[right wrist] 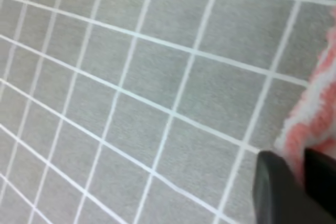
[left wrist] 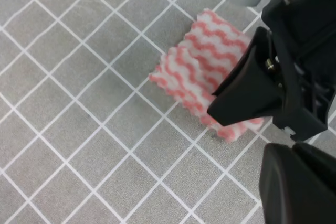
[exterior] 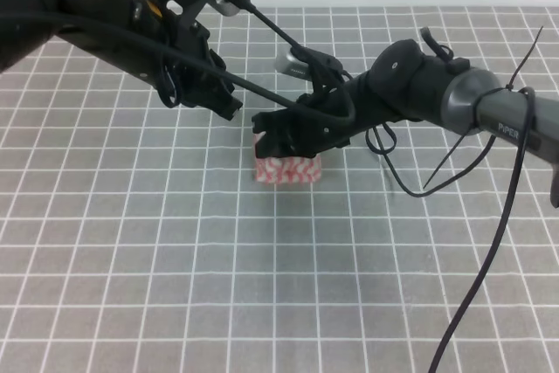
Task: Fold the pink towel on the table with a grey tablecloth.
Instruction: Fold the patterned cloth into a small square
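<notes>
Here, from the high view, my right hand (exterior: 284,133) sits low over the far edge of the pink towel (exterior: 288,169), which lies just beneath and in front of it on the worktop (exterior: 175,286) as a small thick packet, so I judge the folding mostly done, with perhaps a last fold or a release left. My left hand (exterior: 205,93) hangs apart, up and behind; whether its fingers are spread I cannot tell. From my left wrist, the towel (left wrist: 202,64) shows doubled layers, with the right hand's dark finger (left wrist: 247,95) lying across its edge. From my right wrist, two fingertips (right wrist: 273,187) stand close together with pink cloth (right wrist: 315,114) between them, so that hand looks clamped on the towel. I see no containers.
</notes>
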`<state>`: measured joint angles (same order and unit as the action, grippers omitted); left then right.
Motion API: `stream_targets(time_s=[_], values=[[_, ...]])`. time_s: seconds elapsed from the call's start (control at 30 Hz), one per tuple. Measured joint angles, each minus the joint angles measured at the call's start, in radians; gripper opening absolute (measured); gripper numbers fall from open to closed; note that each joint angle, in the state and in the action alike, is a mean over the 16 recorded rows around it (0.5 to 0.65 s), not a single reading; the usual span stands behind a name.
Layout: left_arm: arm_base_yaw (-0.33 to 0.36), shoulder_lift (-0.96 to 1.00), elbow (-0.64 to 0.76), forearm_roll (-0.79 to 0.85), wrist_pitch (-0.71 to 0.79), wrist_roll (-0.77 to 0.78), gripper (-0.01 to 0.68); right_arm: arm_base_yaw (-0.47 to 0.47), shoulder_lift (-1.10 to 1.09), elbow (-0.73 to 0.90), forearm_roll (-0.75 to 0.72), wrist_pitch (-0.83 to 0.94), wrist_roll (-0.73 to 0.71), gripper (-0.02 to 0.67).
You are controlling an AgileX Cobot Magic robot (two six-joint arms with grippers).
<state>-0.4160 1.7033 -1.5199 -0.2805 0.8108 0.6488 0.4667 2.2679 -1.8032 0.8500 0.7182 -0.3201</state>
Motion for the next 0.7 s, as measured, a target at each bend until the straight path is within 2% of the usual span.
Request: stream_targets(time_s=[0.23, 0.33, 0.47, 0.7], values=[[0.0, 0.001, 0.0, 0.0, 0.004, 0.0, -0.001, -0.011, -0.008, 0.0, 0.036, 0.017, -0.03, 0.206], [0.0, 0.001, 0.0, 0.0, 0.005, 0.0, -0.001, -0.022, -0.013, 0.0, 0.029, 0.036, -0.035, 0.232], [0.0, -0.001, 0.0, 0.0, 0.005, 0.0, -0.001, -0.034, -0.015, 0.0, 0.012, 0.066, -0.04, 0.204], [0.0, -0.002, 0.001, -0.001, 0.005, 0.001, -0.001, -0.049, -0.004, -0.001, -0.025, 0.111, -0.047, 0.08]])
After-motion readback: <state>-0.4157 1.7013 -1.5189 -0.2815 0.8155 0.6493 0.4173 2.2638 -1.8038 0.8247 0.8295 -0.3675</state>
